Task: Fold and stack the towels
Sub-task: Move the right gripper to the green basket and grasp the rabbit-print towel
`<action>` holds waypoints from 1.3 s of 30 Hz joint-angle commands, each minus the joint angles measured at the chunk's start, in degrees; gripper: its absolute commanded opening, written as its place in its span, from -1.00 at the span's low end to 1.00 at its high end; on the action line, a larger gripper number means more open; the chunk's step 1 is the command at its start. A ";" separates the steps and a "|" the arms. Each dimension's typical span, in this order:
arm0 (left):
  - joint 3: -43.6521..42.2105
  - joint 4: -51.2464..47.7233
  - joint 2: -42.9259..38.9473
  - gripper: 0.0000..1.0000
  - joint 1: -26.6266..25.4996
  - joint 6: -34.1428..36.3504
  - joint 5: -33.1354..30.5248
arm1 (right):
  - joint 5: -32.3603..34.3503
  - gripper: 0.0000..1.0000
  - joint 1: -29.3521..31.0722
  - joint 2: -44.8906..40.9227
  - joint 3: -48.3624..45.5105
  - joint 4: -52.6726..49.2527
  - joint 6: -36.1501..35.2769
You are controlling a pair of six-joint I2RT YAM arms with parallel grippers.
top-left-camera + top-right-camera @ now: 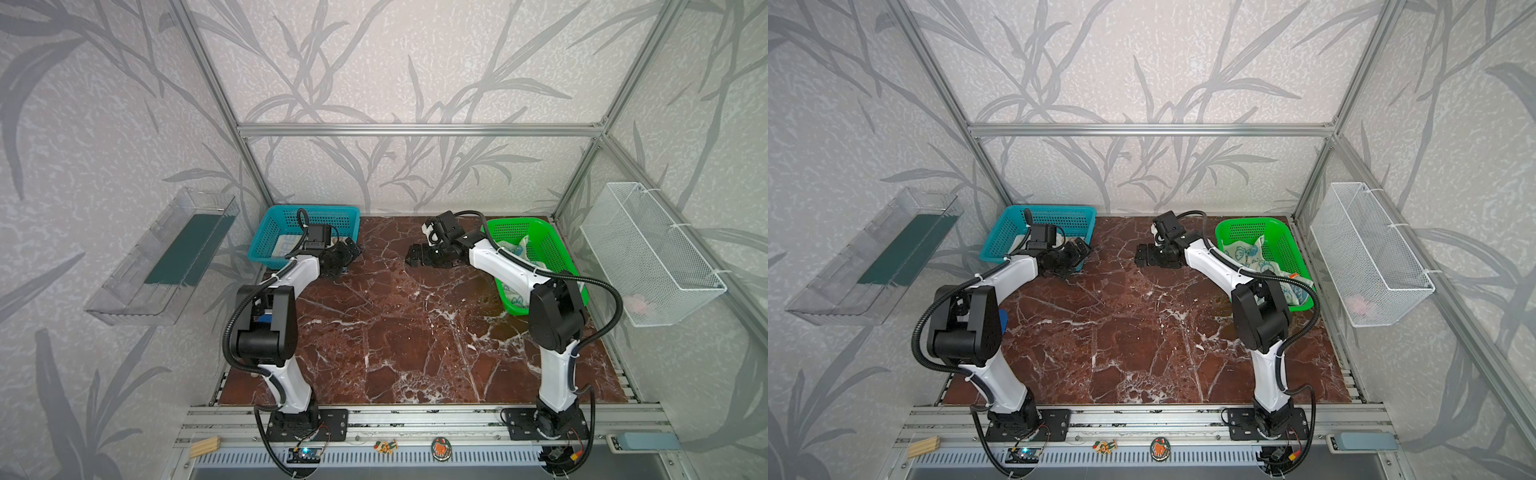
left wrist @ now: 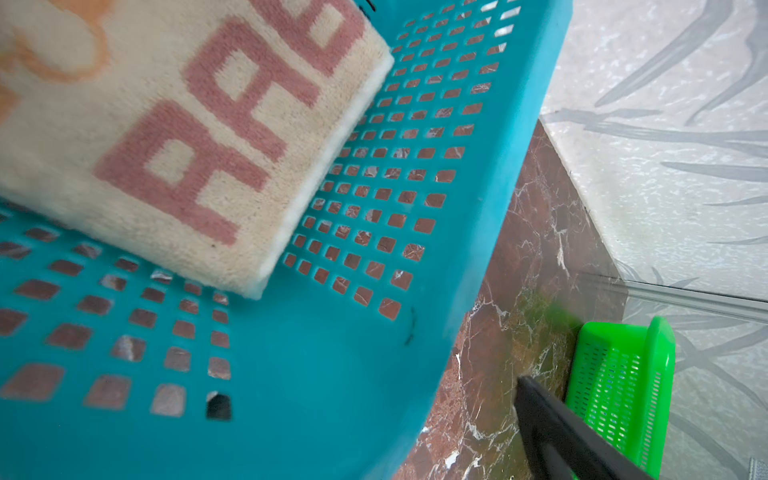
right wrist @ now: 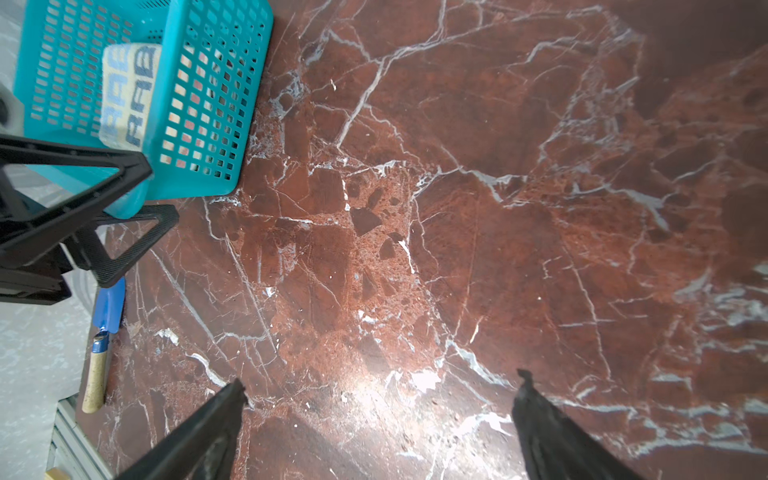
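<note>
A folded cream towel (image 2: 187,137) with "RABBIT" lettering lies in the teal basket (image 1: 266,232) at the back left, and it also shows in the right wrist view (image 3: 129,95). Crumpled cream towels with blue bunnies (image 1: 1246,253) fill the green basket (image 1: 552,245) at the back right, partly hidden by my right arm. My left gripper (image 1: 343,257) hangs open at the teal basket's near right corner. Only one of its fingers (image 2: 561,436) shows in the left wrist view. My right gripper (image 3: 381,380) is open over bare marble in the middle back, holding nothing.
A clear tray (image 1: 166,262) hangs on the left wall. A white wire basket (image 1: 648,257) hangs on the right wall. A small blue trowel with a wooden handle (image 3: 104,328) lies at the table's left edge. The brown marble tabletop (image 1: 415,332) stretches between the arms.
</note>
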 commanded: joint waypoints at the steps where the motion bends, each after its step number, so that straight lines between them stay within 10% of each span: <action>1: -0.20 -0.26 -1.57 0.98 0.05 0.49 -2.14 | -0.27 0.98 -0.77 -4.66 -1.59 1.35 -1.34; 11: -6.30 -4.00 -13.25 0.98 -2.74 5.30 -5.00 | 3.55 0.98 -6.34 -14.56 -7.60 -2.07 -3.29; 20: -2.22 -9.48 -21.45 0.98 -19.67 20.41 -21.70 | 19.06 0.98 -14.73 -29.37 -19.90 -2.15 -1.14; 30: 13.14 -8.30 -8.09 0.98 -41.48 36.38 -33.78 | 25.32 0.98 -25.50 -33.34 -32.38 -1.50 -0.15; 39: 32.16 -12.87 9.63 0.99 -50.65 48.80 -41.43 | 33.02 0.98 -27.81 -26.95 -33.79 -2.42 -0.26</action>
